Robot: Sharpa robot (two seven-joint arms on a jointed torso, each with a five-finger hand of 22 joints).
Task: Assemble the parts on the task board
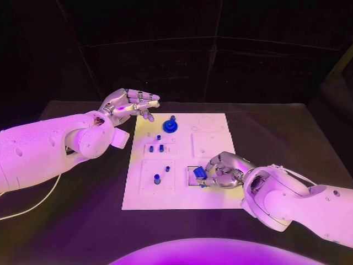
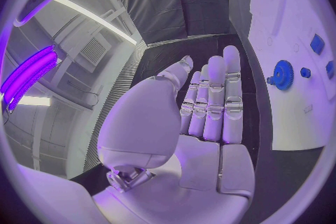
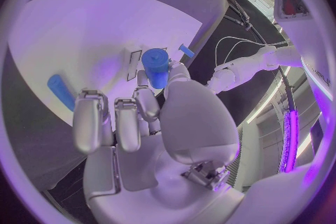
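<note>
One blue part (image 1: 199,174) pinched by right hand (image 1: 220,172); left hand (image 1: 129,105) spread, holding nothing.

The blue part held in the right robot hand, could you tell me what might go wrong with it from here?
The right robot hand pinches the blue part just above the task board, so it may slip or tilt before seating. Its fingers hang close to the board and could nudge the small blue pegs nearby.

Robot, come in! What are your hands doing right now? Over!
Right hand holds a blue part over the task board. Left hand open, holds nothing, off the board's far left corner. Blue gear standing on board. Nothing blocking.
</note>
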